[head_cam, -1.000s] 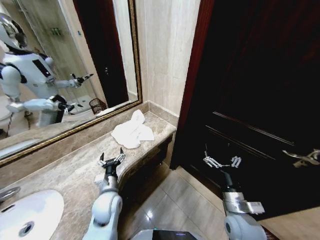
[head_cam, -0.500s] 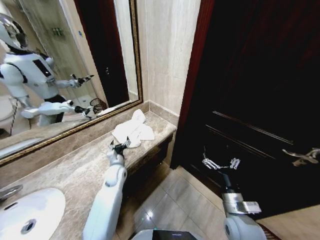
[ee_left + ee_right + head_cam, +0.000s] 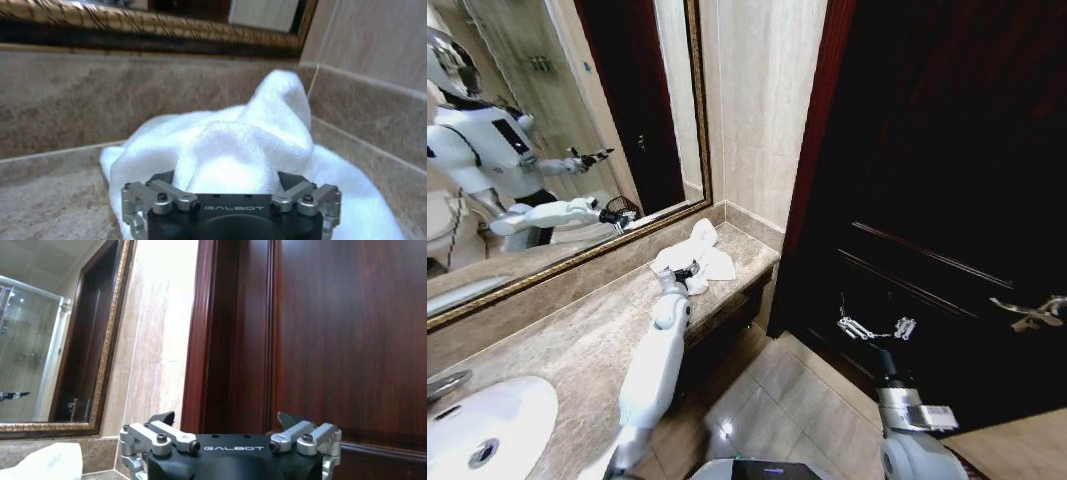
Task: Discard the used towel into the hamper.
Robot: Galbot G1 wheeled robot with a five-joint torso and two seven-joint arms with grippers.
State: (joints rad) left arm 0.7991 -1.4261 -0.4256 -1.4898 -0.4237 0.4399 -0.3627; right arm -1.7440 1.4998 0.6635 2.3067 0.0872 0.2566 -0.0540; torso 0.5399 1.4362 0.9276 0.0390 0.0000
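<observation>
Marble counter (image 3: 577, 345), gilt-framed mirror (image 3: 547, 120), dark wooden door (image 3: 947, 200)

towel (image 3: 695, 259): we see plain white, a soft looped pile, no print
tabletop (image 3: 577, 340): we find beige-brown marble, mottled with paler veins
mirror frame (image 3: 699, 120): we note dark wood with a gilt, ribbed inner band
wall (image 3: 757, 110): we see cream stone tiles, faintly streaked
door (image 3: 947, 200): we read deep red-brown wood, glossy, with raised panel lines
sink (image 3: 477, 425): we see white
floor (image 3: 787, 400): we see pale beige tiles, shiny
left arm (image 3: 655, 360): we see a white shell
left end effector (image 3: 685, 272): we see a black body and silver-grey metal links
right end effector (image 3: 875, 327): we see silver-grey links against the dark door
hamper (image 3: 623, 210): we see it in the mirror as dark mesh
</observation>
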